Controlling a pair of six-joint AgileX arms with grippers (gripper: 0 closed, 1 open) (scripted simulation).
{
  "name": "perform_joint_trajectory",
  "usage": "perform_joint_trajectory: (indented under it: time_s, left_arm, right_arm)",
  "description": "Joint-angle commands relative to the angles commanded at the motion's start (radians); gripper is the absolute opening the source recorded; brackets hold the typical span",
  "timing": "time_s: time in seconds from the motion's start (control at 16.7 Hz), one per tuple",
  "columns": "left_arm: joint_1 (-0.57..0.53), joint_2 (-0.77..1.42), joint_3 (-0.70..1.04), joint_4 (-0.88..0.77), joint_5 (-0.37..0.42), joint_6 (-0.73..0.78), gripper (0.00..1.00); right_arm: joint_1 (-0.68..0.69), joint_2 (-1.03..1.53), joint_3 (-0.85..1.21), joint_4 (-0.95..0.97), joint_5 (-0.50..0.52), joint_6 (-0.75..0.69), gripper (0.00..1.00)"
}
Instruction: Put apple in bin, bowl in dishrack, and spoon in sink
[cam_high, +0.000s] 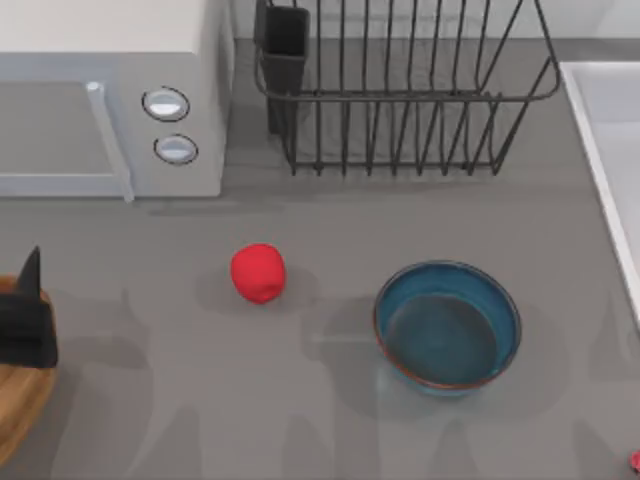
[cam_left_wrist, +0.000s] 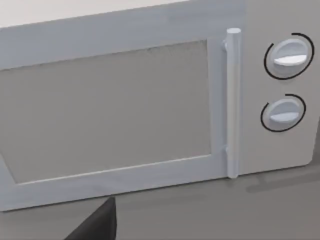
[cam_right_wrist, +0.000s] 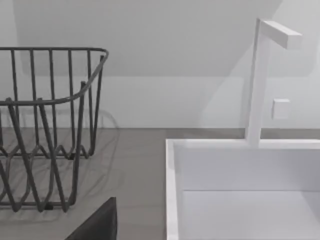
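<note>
The red apple (cam_high: 258, 273) lies on the grey table left of the middle. To its right stands the empty blue bowl (cam_high: 447, 325) with a reddish-brown rim. At the back is the black wire dishrack (cam_high: 400, 90), also empty, with its utensil cup (cam_high: 285, 45) at the left corner. The wooden bin (cam_high: 20, 400) is cut by the table's left edge, and my left gripper (cam_high: 27, 320) hangs over it as a black shape. The white sink (cam_high: 600, 170) runs along the right edge. A tiny red tip of the spoon (cam_high: 635, 460) peeks in at the bottom right corner. A dark piece of my right gripper (cam_right_wrist: 97, 225) faces the sink (cam_right_wrist: 172, 190) and the dishrack (cam_right_wrist: 50, 125).
A white microwave (cam_high: 110, 100) with two round knobs fills the back left, and the left wrist view looks at its door (cam_left_wrist: 110, 110) and handle (cam_left_wrist: 232, 100). A white faucet (cam_right_wrist: 257, 80) rises behind the sink. Bare table lies between the apple, the bowl and the dishrack.
</note>
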Motion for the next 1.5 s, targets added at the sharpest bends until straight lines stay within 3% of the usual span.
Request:
perform_joint_trajectory:
  time_s: [0.96,1.5]
  left_arm:
    - [-0.365,1.293,1.01,-0.65,-0.013,0.424,1.0]
    - [-0.437,1.739,1.4,-0.926,0.012,0.534,1.0]
  right_arm:
    - [0.0,0.0,0.0,0.0,0.0,0.0,1.0]
    - [0.0,0.0,0.0,0.0,0.0,0.0,1.0]
